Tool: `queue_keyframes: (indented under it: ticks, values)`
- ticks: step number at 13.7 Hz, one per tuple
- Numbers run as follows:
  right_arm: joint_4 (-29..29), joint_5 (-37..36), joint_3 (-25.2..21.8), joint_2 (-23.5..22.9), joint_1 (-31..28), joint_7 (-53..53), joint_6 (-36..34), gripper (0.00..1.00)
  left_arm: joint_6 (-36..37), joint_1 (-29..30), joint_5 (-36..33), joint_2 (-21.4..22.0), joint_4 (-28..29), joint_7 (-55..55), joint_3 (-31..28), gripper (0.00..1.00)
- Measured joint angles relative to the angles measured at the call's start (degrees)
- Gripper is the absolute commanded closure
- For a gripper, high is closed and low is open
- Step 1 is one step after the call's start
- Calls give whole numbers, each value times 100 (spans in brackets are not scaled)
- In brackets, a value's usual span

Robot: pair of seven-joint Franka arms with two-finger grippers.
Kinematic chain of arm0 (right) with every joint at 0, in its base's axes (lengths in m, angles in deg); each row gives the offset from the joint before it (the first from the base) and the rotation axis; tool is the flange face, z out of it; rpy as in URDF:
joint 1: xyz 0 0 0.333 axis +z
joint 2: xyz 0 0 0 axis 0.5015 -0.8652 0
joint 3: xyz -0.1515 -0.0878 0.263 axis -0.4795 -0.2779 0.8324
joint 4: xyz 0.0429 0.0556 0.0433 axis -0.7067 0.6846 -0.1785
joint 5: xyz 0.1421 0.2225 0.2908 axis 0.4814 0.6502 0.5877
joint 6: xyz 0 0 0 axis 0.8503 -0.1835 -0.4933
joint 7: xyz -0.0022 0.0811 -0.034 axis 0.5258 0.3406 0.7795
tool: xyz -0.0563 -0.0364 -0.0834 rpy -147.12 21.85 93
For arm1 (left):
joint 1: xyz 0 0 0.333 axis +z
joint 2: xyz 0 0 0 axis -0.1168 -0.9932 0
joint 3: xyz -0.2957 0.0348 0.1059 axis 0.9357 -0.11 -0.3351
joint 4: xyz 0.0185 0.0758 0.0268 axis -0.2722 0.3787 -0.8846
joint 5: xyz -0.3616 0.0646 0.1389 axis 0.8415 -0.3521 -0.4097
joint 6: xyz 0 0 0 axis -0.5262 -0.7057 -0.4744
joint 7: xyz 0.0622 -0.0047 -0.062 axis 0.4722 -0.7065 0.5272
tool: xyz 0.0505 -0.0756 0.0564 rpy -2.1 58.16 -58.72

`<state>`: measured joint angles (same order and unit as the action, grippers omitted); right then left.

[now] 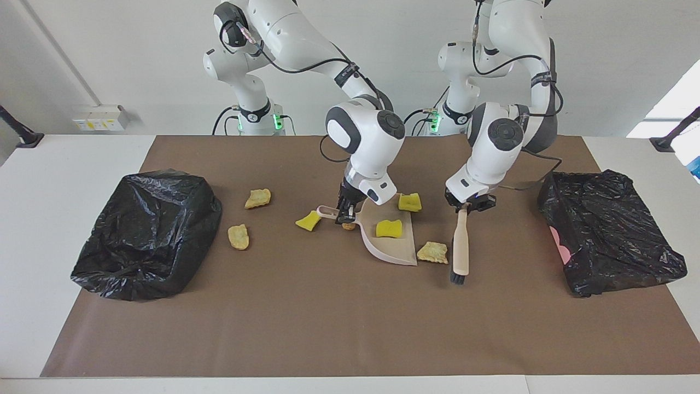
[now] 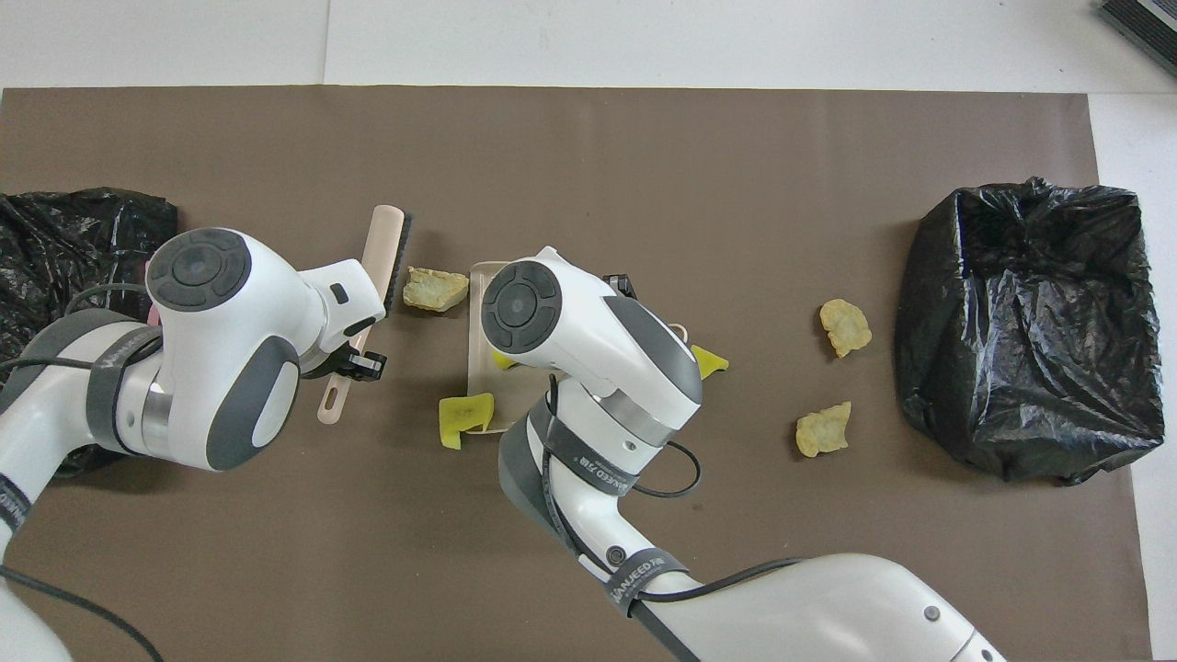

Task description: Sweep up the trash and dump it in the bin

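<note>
My arm shells (image 1: 366, 131) look like glossy white plastic with dark matt joint caps. Under me lies a matt brown paper-like sheet (image 1: 328, 317) on a smooth white table (image 1: 54, 180). The bin bags (image 1: 147, 235) are crinkled, shiny black plastic. At three o'clock from the smooth, pale plastic dustpan (image 1: 395, 249), the brush (image 1: 461, 249) looks the same plastic. The yellow chunks (image 1: 389, 228) look porous, spongy; the tan pieces (image 1: 238, 236) rough, crusty.

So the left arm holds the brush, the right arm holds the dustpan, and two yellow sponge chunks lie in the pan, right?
Not quite: the facing view shows only one yellow sponge chunk in the dustpan. The left gripper does hold the brush, the right gripper the pan's handle.
</note>
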<state>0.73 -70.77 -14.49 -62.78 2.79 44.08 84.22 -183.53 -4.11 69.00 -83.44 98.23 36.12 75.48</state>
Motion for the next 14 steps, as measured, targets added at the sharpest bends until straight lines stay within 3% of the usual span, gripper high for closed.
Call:
queue_keyframes:
  ticks: [6,9,14]
  values:
    - [17,1,0,3,-2,0,0,100,590,-654,86,129,232,20,155,100]
    - [56,1,0,18,-12,-1,0,100,1018,-1062,799,334,332,-285,173,100]
    - [120,2,-1,45,-41,-3,0,100,2040,-541,1468,729,348,-1986,38,100]
